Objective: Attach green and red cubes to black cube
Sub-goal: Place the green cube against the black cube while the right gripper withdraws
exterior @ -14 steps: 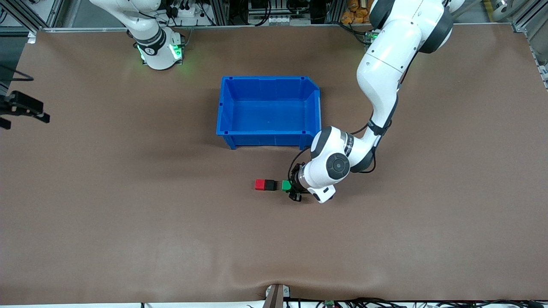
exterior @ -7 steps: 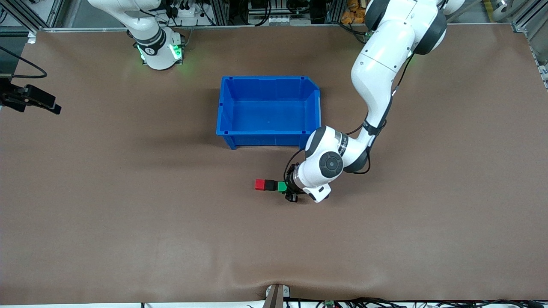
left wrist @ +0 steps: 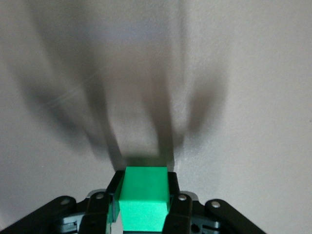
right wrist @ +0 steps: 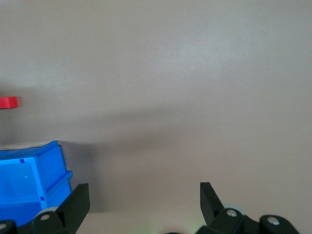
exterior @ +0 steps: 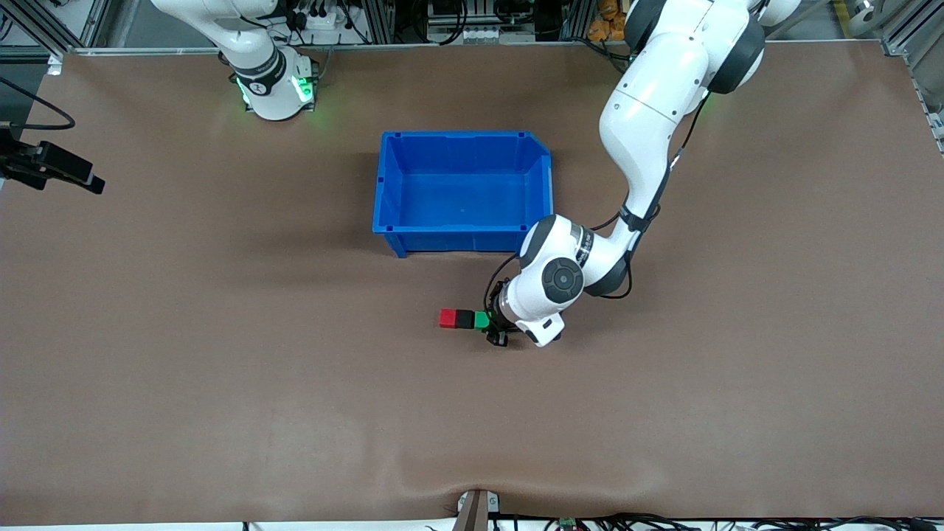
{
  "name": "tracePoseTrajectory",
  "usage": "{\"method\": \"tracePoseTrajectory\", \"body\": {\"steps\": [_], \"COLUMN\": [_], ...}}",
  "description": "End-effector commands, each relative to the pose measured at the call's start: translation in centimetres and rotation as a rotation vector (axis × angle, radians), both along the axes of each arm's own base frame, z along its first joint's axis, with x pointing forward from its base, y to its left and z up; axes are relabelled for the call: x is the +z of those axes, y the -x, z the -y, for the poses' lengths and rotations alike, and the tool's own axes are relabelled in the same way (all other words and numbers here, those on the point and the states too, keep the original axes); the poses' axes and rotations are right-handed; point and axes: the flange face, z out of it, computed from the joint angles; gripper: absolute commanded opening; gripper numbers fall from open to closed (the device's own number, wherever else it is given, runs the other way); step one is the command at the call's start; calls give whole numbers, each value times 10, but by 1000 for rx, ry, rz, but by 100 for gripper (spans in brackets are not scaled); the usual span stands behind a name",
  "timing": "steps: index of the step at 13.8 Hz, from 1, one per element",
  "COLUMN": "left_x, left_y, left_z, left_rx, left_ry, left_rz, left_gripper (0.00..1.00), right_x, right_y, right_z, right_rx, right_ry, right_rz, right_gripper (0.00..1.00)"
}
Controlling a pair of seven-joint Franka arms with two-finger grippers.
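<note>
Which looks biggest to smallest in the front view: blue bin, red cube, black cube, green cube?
1. blue bin, by far.
2. red cube and black cube: look alike, no ranking.
3. green cube: shows smallest, but the left end effector hides part.

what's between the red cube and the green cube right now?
The black cube, between red cube and green cube, which the shut left gripper holds; front view.

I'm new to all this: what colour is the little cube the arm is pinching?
Bright green cube, clearest in the left wrist view, clamped in the left gripper.
</note>
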Motion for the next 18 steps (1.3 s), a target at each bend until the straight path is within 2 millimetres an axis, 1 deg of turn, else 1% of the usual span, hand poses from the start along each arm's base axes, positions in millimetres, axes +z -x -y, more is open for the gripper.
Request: {"method": "tracePoseTrajectory", "body": {"steps": [1,6,7,8,9,10,12,14,15,17,18], "left_x": [-4,-4,-2,0,3,12,32,69,85,124,144], "left_y": [-1,0,-2,-1,-1,-4,-7,-16,-19,-23,-27], "left_z": [6,5,3,5,5,4,0,-7,-14,-27,-37], "left_rx": [11,11,13,9,8,8,6,5,-20,-78,-103], "left_ry": [-8,-7,-7,-7,-8,-4,-2,-2,-30,-102,-129], "left_rz": [0,-2,-2,2,4,6,5,33,46,93,118], "left_gripper": [0,0,7,45,95,100,100,100,100,100,100], "right_x": [3,6,6,9,9,11,10,10,10,10,10], "right_y": [9,7,7,6,5,5,5,6,6,5,5], "right_z": [0,-2,-1,-1,0,0,0,1,2,0,-1], "right_rx": [-18,-16,-17,-18,-19,-19,-19,-20,-22,-19,-16], "right_ry": [-19,-18,-18,-17,-16,-16,-16,-16,-17,-16,-16], "right_rz": [-3,8,9,17,18,23,20,18,17,18,20], "right_gripper": [100,100,100,100,100,100,100,100,100,100,100]}}
